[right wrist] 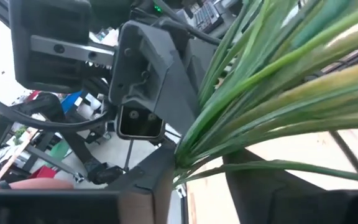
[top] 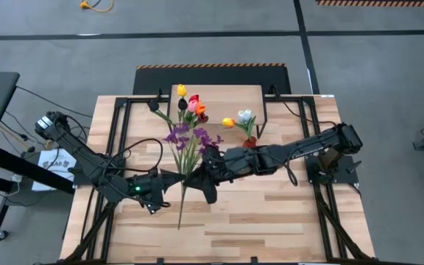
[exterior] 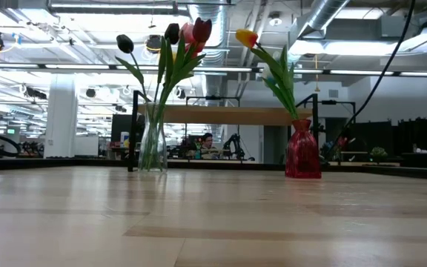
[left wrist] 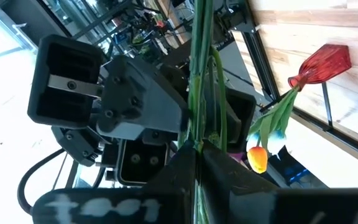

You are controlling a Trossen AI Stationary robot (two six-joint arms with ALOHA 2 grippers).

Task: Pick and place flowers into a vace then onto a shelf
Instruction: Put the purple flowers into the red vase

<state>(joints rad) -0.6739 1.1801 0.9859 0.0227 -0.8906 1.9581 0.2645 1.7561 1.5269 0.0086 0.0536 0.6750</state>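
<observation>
A bunch of purple-blossom sprigs (top: 190,138) with long green stems is held above the table's middle between both grippers. My left gripper (top: 177,179) comes from the table's left and is shut on the stems (left wrist: 199,93). My right gripper (top: 201,171) comes from the right and is closing on the same stems and leaves (right wrist: 253,74), right beside the left one. A clear vase (exterior: 152,144) holding red, dark and yellow tulips (top: 191,103) stands on the table by the shelf (top: 227,96). A red vase (exterior: 302,150) holds a yellow and a white tulip (top: 238,119). My left gripper pinches the sprigs' stems (left wrist: 197,138) between its two fingers, roughly level from the table's left and lying across them. The bunch is lifted clear, with blossoms toward the far side and stem ends (top: 181,219) toward the near side. My right gripper has the bundle of stems and leaves (right wrist: 188,152) between its two parted fingers, coming from the table's right and across the stems, close beside the left gripper's hold. The leaves fan out beyond its fingers.
The shelf (exterior: 228,115) stands on black legs at the table's far middle, with both vases on the tabletop in front of it. The near half of the wood-plank table (top: 256,228) is bare. A black metal frame (top: 116,110) runs along the table's sides.
</observation>
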